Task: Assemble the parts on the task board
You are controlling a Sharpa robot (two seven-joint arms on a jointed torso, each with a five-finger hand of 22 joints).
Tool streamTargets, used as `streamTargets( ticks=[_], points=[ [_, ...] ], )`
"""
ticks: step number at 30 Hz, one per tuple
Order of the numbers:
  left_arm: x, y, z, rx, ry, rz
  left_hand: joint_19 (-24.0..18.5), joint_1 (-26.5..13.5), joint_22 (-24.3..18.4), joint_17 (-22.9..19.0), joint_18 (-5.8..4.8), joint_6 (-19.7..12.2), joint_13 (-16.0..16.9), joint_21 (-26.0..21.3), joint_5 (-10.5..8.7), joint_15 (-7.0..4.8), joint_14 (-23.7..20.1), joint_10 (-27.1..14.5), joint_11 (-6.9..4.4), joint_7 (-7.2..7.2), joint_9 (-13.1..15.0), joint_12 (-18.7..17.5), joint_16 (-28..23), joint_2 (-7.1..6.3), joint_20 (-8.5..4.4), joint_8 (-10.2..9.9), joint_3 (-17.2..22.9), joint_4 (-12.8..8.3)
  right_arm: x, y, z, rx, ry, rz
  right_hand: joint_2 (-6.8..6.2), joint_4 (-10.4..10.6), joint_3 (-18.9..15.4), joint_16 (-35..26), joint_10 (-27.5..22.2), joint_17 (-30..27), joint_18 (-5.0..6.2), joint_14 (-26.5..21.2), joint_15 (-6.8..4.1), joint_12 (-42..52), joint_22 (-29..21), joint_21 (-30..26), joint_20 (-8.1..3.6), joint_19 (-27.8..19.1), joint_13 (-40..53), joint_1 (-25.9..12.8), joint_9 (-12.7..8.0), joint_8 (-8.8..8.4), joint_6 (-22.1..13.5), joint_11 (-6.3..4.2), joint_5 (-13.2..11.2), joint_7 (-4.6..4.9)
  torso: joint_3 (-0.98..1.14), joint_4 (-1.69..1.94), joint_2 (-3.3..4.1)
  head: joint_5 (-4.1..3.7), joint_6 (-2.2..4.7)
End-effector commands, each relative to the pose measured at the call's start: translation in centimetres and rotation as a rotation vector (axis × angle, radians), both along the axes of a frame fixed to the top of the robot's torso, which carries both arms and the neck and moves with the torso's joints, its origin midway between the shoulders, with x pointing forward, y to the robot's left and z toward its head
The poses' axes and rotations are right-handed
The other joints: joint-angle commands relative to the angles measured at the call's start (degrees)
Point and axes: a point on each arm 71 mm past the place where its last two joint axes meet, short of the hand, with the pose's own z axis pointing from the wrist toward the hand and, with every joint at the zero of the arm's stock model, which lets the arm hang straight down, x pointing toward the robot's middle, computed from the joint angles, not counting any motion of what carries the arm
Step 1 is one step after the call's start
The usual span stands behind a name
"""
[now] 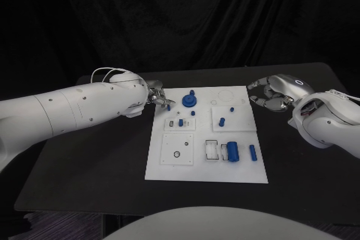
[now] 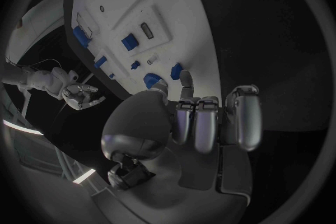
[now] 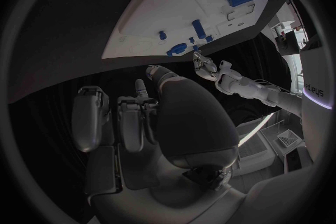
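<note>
I am reaching my empty, loosely curled left robot hand [image 1: 157, 98] toward the blue parts [image 1: 190, 100] at the white board's [image 1: 206, 175] far edge, aiming slowly, while my right robot hand [image 1: 271, 94] is hovering nearly closed beside it.

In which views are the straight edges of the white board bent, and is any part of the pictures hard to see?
Head view: the task board keeps straight edges and is evenly lit; the backdrop is dark. Left wrist view: the board's edge curves. Right wrist view: it curves too, and the right hand lies in dim light.
</note>
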Motion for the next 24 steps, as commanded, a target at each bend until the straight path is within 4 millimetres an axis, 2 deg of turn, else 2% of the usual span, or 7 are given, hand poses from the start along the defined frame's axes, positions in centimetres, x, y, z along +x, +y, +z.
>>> streamTargets(
  ticks=[1, 15, 19, 24],
  points=[
    [-0.08, -0.35, -0.19, -0.008, 0.01, -0.024, -0.11, 0.59, 8.36, 15.09, -0.37, 0.4, 15.05, -0.36, 0.39, 0.35, 5.95, 5.96, 0.29, 0.12, -0.06, -0.25, 0.15, -0.18, 0.37, -0.36, 0.08, -0.35, -0.06, 0.04, -0.09, -0.001, 0.002, -0.002, 0.14, 0.07, 0.33, -0.05, 5.97, 14.79, 0.5, 5.83, 0.52, 0.15, 11.46, -0.31, 0.4, 1.17, 15.07, -0.4, -0.08, -0.13, 0.42, 0.34, 0.33, 0.1, 0.02, 0.08, -0.03, -0.13, -0.01],
    [-0.18, -0.38, -0.77, -0.007, 0.022, -0.027, -0.2, 1.66, 8.39, 15.09, -0.33, 0.79, 15.05, -0.59, 2.31, 0.42, 5.95, 5.96, 0.35, 0.18, -0.92, -0.25, 0.15, -0.21, 0.44, -1.43, 0.45, -0.33, -0.09, -0.04, -0.11, -0.003, 0.005, -0.004, 0.16, 0.05, 0.41, -0.11, 5.97, 14.74, 0.54, 5.82, 0.52, 0.15, 11.41, -0.45, 0.4, 1.11, 15.07, -0.41, -0.09, -0.14, 0.45, 0.35, 0.35, 0.11, 0.05, 0.02, -0.04, 0.01, -0.01],
    [-0.22, -0.42, -0.87, -0.009, 0.023, -0.029, -0.23, 2.16, 8.43, 15.09, -0.32, 0.92, 15.05, -0.68, 3.53, 0.43, 5.95, 5.96, 0.35, 0.18, -1.25, -0.25, 0.15, -0.24, 0.45, -1.89, 0.69, -0.34, -0.08, -0.01, -0.11, -0.003, 0.005, -0.004, 0.15, 0.05, 0.43, -0.13, 5.97, 14.73, 0.55, 5.81, 0.52, 0.15, 11.39, -0.51, 0.4, 1.09, 15.07, -0.41, -0.09, -0.15, 0.46, 0.35, 0.35, 0.11, 0.05, 0.03, -0.03, 0.0, -0.01],
    [-0.27, -0.41, -0.97, -0.011, 0.025, -0.032, -0.31, 3.17, 8.48, 15.09, -0.28, 1.08, 15.05, -0.9, 6.31, 0.43, 5.95, 5.96, 0.35, 0.17, -1.86, -0.25, 0.15, -0.38, 0.46, -2.79, 1.35, -0.33, -0.08, -0.03, -0.12, -0.003, 0.006, -0.004, 0.14, 0.03, 0.47, -0.2, 5.97, 14.67, 0.57, 5.79, 0.52, 0.15, 11.36, -0.61, 0.41, 1.04, 15.07, -0.42, -0.1, -0.15, 0.47, 0.35, 0.35, 0.12, 0.03, 0.07, -0.02, -0.09, -0.01]
  ],
)
